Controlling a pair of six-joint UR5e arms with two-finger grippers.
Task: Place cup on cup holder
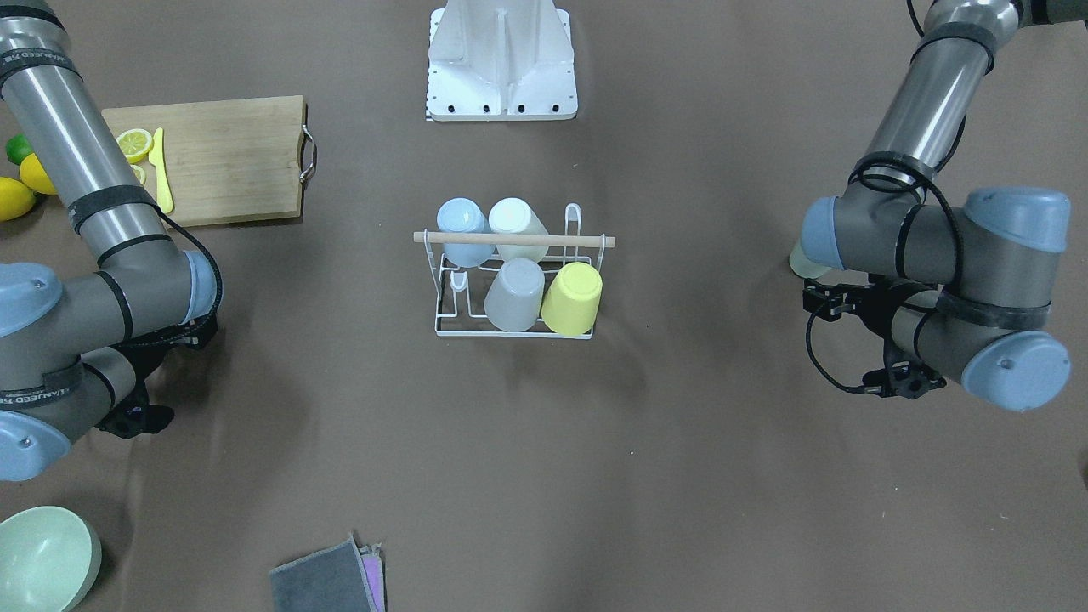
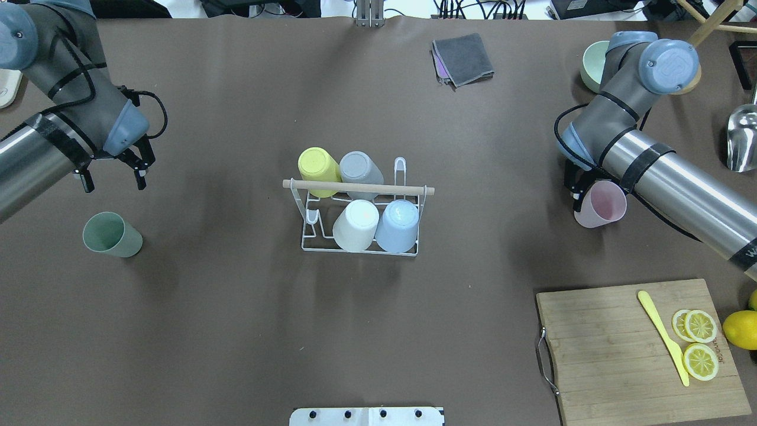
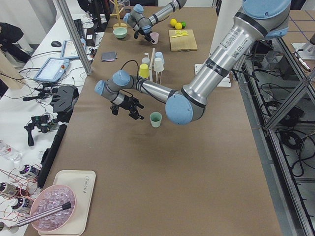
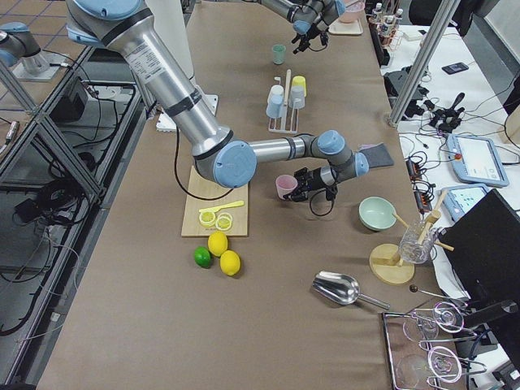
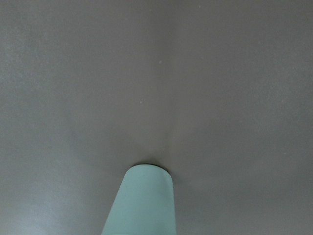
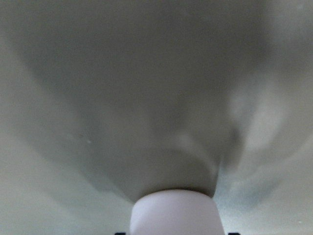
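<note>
The cup holder [image 2: 355, 186] [image 1: 510, 239], a white wire rack with a wooden rod, stands mid-table. It holds several upturned cups: yellow [image 2: 318, 167], grey [image 2: 361, 171], white [image 2: 356, 226] and blue [image 2: 397, 226]. A pink cup [image 2: 600, 204] [image 4: 286, 187] stands upright on the table at the right. My right gripper [image 2: 585, 204] is closing on it, and it fills the bottom of the right wrist view [image 6: 176, 213]. A green cup [image 2: 112, 235] [image 5: 142, 200] stands upright at the left. My left gripper [image 2: 112, 179] is open and empty, just beyond it.
A wooden cutting board [image 2: 615, 349] with lemon slices and a yellow knife [image 2: 662, 334] lies near right, with a lemon [image 2: 739, 328] beside it. A grey cloth [image 2: 464, 56], a green bowl [image 2: 591, 65] and a metal scoop [image 2: 742, 136] sit along the far and right sides.
</note>
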